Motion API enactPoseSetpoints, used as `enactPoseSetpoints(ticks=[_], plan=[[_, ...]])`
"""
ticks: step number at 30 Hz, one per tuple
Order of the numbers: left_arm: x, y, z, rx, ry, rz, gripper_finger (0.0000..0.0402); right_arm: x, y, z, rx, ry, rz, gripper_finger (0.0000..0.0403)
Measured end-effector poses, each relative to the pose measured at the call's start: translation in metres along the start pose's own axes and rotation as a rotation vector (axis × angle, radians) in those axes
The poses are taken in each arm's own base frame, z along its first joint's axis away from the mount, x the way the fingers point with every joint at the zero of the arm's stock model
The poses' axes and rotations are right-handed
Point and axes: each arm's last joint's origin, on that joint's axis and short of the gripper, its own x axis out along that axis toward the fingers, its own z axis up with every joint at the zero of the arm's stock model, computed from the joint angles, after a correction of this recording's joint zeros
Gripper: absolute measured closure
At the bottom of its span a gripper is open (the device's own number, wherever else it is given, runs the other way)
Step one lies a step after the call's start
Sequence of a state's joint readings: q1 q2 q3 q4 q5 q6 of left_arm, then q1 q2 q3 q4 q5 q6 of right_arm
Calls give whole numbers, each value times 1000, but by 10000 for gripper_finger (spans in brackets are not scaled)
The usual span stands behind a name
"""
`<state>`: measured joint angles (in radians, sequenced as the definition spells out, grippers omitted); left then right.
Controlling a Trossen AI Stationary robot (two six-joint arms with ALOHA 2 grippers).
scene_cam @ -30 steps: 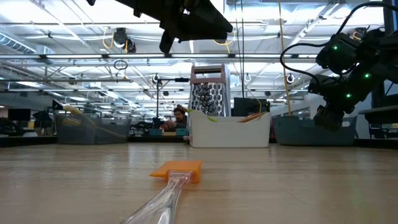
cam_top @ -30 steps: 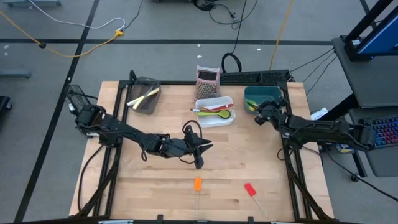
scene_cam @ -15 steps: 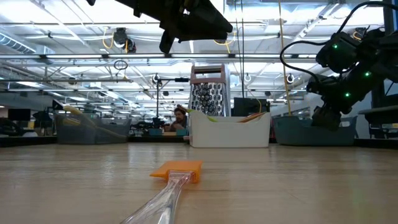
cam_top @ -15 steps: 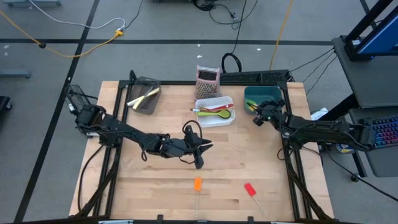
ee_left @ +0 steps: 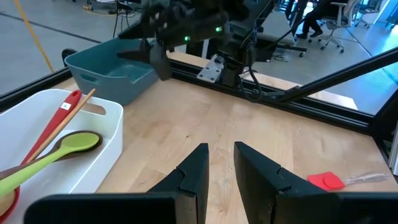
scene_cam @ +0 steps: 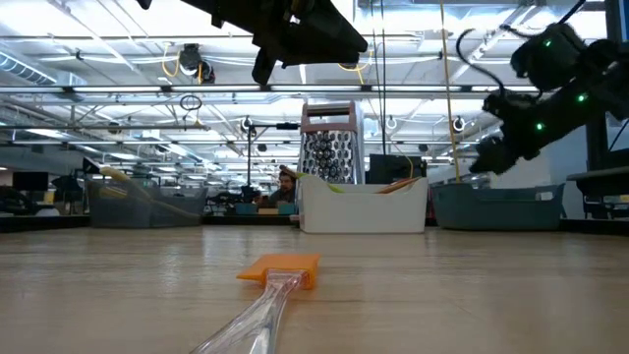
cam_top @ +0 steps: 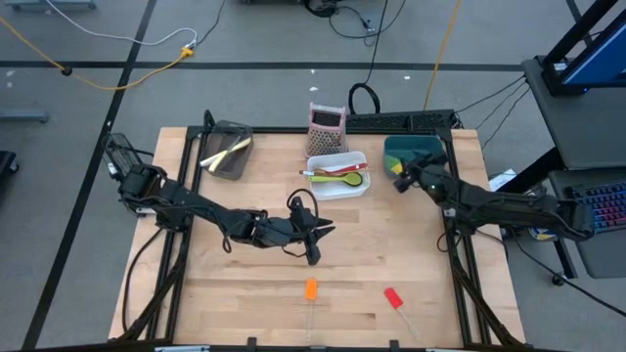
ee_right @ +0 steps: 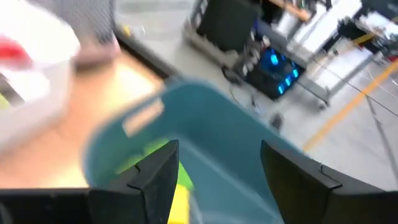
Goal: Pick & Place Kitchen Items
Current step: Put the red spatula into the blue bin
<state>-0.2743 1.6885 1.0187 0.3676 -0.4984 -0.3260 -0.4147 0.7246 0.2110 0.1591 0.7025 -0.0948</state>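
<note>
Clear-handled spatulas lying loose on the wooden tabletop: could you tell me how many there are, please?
2: the orange-headed spatula near the front edge's middle, the red-headed spatula to its right. Bins may hide more.

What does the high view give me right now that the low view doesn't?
Only the high view shows the red spatula on the bare table near the front edge and the knives in the dark mesh bin.

Only the low view shows the orange spatula's clear handle running toward the camera, and a person behind the white bin.

Both show the orange spatula, the white bin of spoons, the grater, the teal bin and the right gripper, open beside the teal bin.
</note>
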Motion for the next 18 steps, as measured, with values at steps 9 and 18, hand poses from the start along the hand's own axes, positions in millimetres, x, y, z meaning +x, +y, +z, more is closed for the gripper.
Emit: enactPoseSetpoints(ticks=[9,18], plan=[[0,0,0,2,1,0,325,-28,22,15,121,-176,293,186],[0,0,0,2,1,1,325,-58,45,16,232,-191,562,188]])
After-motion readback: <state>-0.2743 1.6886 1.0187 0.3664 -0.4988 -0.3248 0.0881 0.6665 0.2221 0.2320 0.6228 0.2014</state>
